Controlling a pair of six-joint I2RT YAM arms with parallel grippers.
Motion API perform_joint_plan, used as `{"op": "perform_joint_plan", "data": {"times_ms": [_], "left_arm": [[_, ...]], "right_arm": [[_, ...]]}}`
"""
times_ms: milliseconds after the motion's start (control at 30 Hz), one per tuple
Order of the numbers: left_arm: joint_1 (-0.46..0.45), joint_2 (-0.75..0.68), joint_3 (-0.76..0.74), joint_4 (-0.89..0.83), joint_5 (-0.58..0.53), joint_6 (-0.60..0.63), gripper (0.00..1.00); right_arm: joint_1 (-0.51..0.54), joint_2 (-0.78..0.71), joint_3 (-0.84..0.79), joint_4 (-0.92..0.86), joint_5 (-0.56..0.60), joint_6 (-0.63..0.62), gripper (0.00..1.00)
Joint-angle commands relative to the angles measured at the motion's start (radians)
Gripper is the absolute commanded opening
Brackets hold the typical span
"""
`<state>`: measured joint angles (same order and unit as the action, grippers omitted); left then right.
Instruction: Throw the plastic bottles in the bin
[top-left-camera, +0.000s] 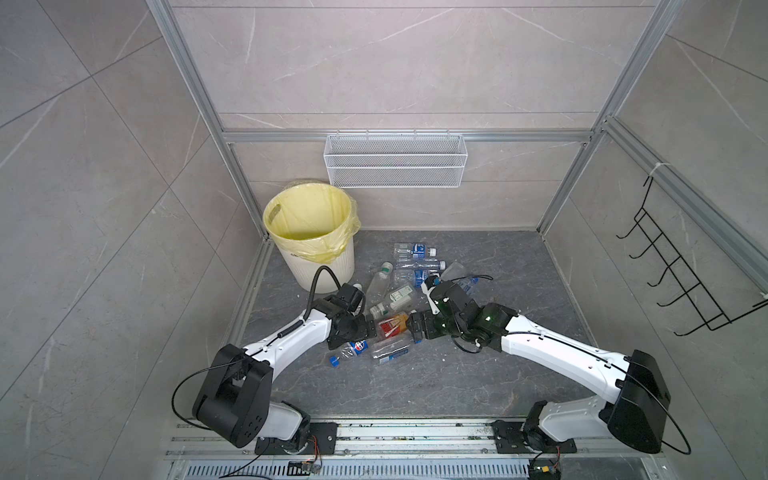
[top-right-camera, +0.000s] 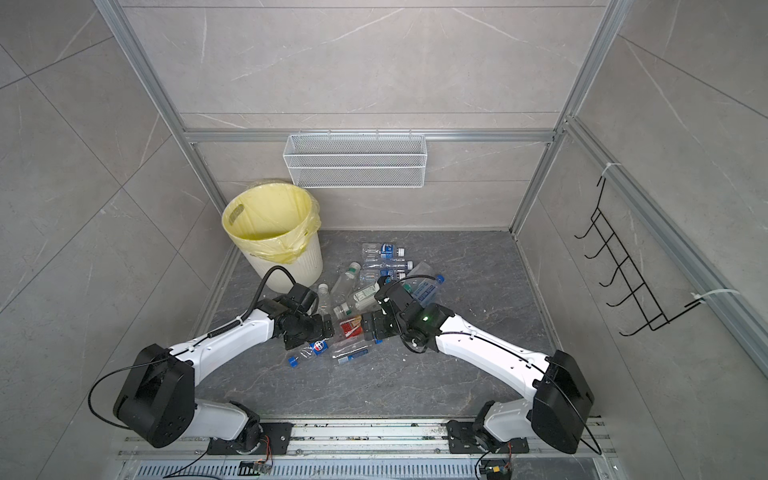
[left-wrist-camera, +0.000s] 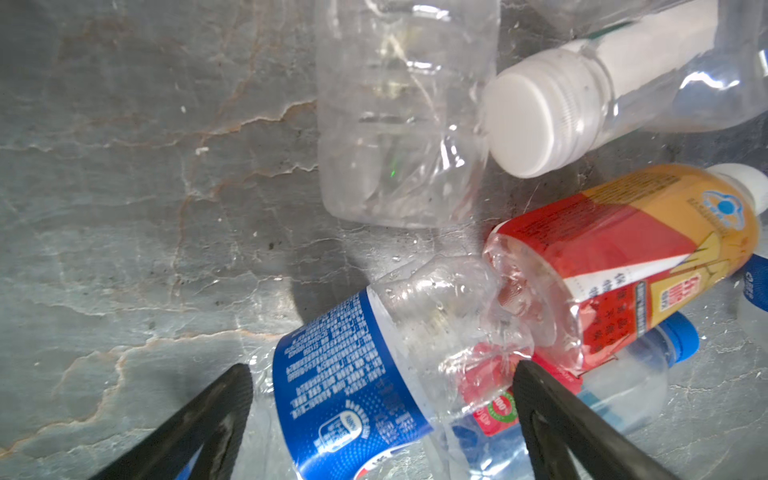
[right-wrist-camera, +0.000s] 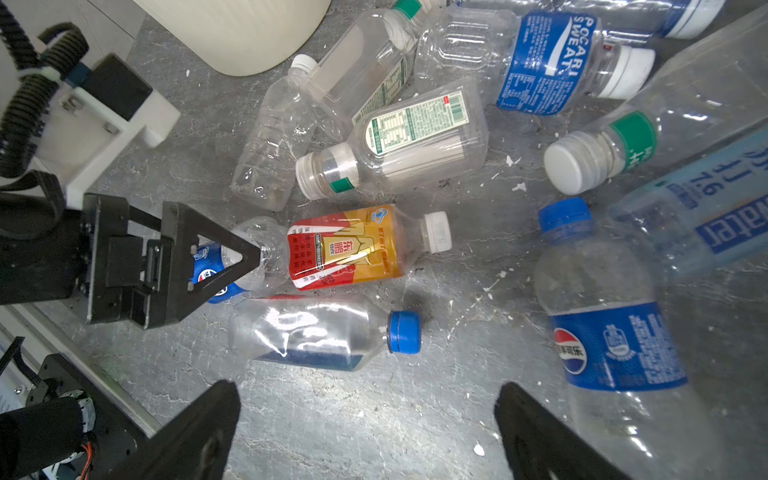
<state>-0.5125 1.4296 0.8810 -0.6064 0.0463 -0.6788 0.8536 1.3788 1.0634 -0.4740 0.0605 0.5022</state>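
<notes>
In both top views both arms stretch inward, low over the scattered plastic bottles (top-left-camera: 399, 286). The left gripper (top-left-camera: 371, 327) and right gripper (top-left-camera: 412, 328) face each other across the orange-red bottle (top-left-camera: 392, 325), and the bin (top-left-camera: 328, 270) stands beyond the left gripper.

The left wrist view shows what the arm hides from above: the jaws are apart and straddle a crushed blue-labelled bottle (left-wrist-camera: 353, 374), with the orange-red one touching it just ahead.

The right wrist view shows its jaws wide apart over bare floor. A blue-capped clear bottle (right-wrist-camera: 320, 336) lies ahead, and a Pepsi bottle (right-wrist-camera: 615, 345) is beside one finger.
</notes>
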Motion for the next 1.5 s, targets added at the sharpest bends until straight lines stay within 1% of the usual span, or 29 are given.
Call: {"op": "perform_joint_plan", "data": {"times_ms": [0, 233, 333, 433, 667, 867, 933, 1033, 1100, 1267, 1333, 1400, 1467], "left_arm": [[-0.004, 0.010, 0.070, -0.047, -0.003, 0.050, 1.00], [-0.002, -0.039, 0.142, -0.199, -0.098, 0.154, 1.00], [-0.003, -0.071, 0.127, -0.231, -0.108, 0.192, 1.00], [-0.003, -0.074, 0.095, -0.245, -0.122, 0.199, 1.00], [-0.004, -0.065, 0.036, -0.151, -0.058, 0.184, 1.00], [-0.004, -0.030, 0.032, -0.142, -0.035, 0.177, 1.00], [-0.004, -0.046, 0.027, -0.148, -0.040, 0.146, 1.00], [0.000, -0.079, 0.028, -0.162, -0.061, 0.029, 1.00], [0.000, -0.099, 0.037, -0.161, -0.038, -0.028, 1.00], [0.003, -0.147, 0.060, -0.178, -0.037, -0.190, 1.00], [0.011, -0.163, 0.073, -0.214, -0.045, -0.265, 1.00], [0.017, -0.186, 0.067, -0.240, -0.040, -0.364, 1.00], [0.017, -0.218, 0.031, -0.224, -0.010, -0.475, 1.00]], "right_arm": [[0.006, -0.002, -0.015, 0.002, 0.015, 0.017, 1.00], [0.005, -0.009, -0.027, 0.003, 0.019, 0.016, 1.00], [0.006, -0.008, -0.032, 0.012, 0.017, 0.017, 1.00], [0.006, 0.001, -0.032, 0.024, 0.009, 0.020, 1.00], [0.006, 0.017, -0.020, 0.034, -0.009, 0.031, 1.00], [0.005, -0.001, -0.038, 0.023, 0.004, 0.029, 1.00], [0.006, -0.004, -0.047, 0.024, 0.006, 0.031, 1.00], [0.006, -0.001, -0.054, 0.033, 0.004, 0.036, 1.00], [0.005, 0.009, -0.051, 0.037, -0.001, 0.037, 1.00], [0.006, 0.018, -0.038, 0.041, -0.008, 0.039, 1.00], [0.006, 0.014, -0.038, 0.041, -0.007, 0.036, 1.00], [0.006, 0.010, -0.042, 0.040, -0.003, 0.035, 1.00], [0.005, 0.007, -0.050, 0.044, -0.001, 0.035, 1.00]]}}
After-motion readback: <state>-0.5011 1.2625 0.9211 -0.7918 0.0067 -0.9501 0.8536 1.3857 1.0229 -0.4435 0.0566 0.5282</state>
